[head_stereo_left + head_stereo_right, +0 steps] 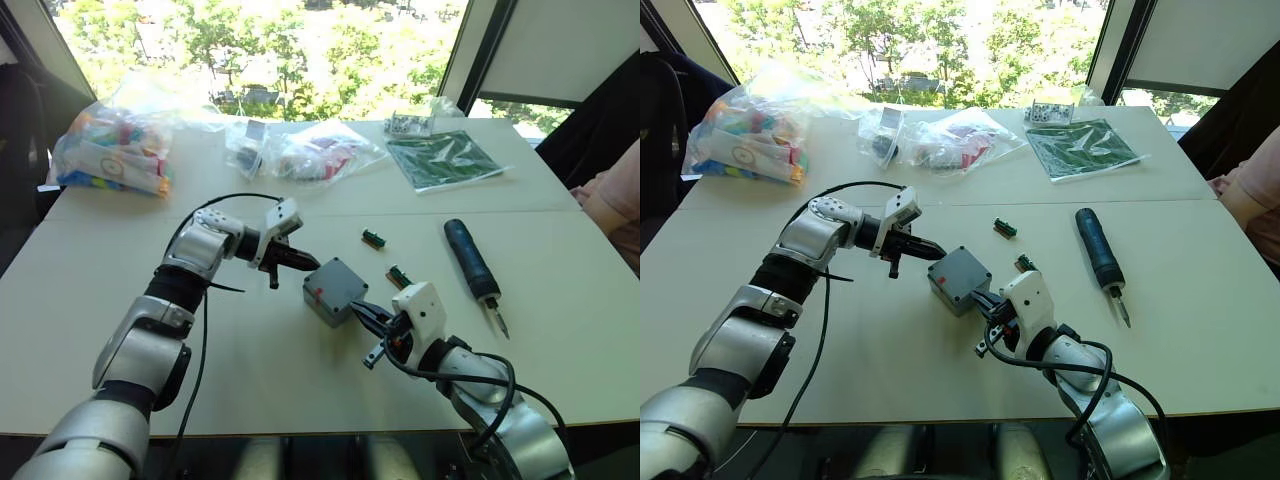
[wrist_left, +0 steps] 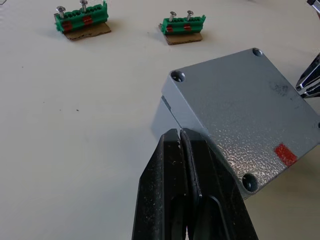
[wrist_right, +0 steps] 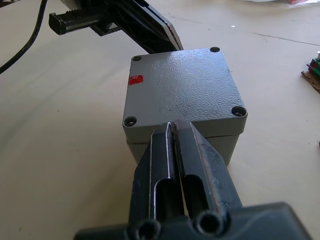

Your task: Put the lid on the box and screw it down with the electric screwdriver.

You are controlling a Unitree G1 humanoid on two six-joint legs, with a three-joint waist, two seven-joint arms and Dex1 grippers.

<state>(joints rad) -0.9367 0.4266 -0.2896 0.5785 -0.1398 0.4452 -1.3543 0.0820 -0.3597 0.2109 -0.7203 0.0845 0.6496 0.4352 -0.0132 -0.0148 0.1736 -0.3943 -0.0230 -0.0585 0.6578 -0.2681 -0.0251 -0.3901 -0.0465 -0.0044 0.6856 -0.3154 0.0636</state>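
Left eye view: white counter point(image 1: 250, 390) with both arms reaching in toward the middle.
Box: grey box point(image 1: 335, 290) sits on the counter between the two hands, turned like a diamond to the counter's edges.
Lid: lid point(image 3: 182, 85) lies on top of the box with a red mark near one corner and a screw hole at each corner; a seam shows between lid and box below it.
Left hand: left hand point(image 1: 300, 262) has its fingers pressed together, clenched on nothing, tips at the side of the box about midway between two corners; whether they touch it I cannot tell.
Right hand: right hand point(image 1: 362, 310) also has its fingers pressed together, gripping nothing, tips at the opposite side of the box, at the lid's edge.
Electric screwdriver: electric screwdriver point(image 1: 475, 262) lies flat on the counter, well apart from the right hand on its outer side, untouched, metal bit toward the near edge.
Green terminal blocks: two green terminal blocks point(image 2: 182, 25) with screws rest on the counter beyond the box, one near the right hand, the other farther out.
Far side: clear bags of coloured parts point(image 1: 110, 150) and a green sheet point(image 1: 445, 158) lie well beyond both hands.
Person: a sleeve point(image 1: 615, 200) shows at the counter's right edge.
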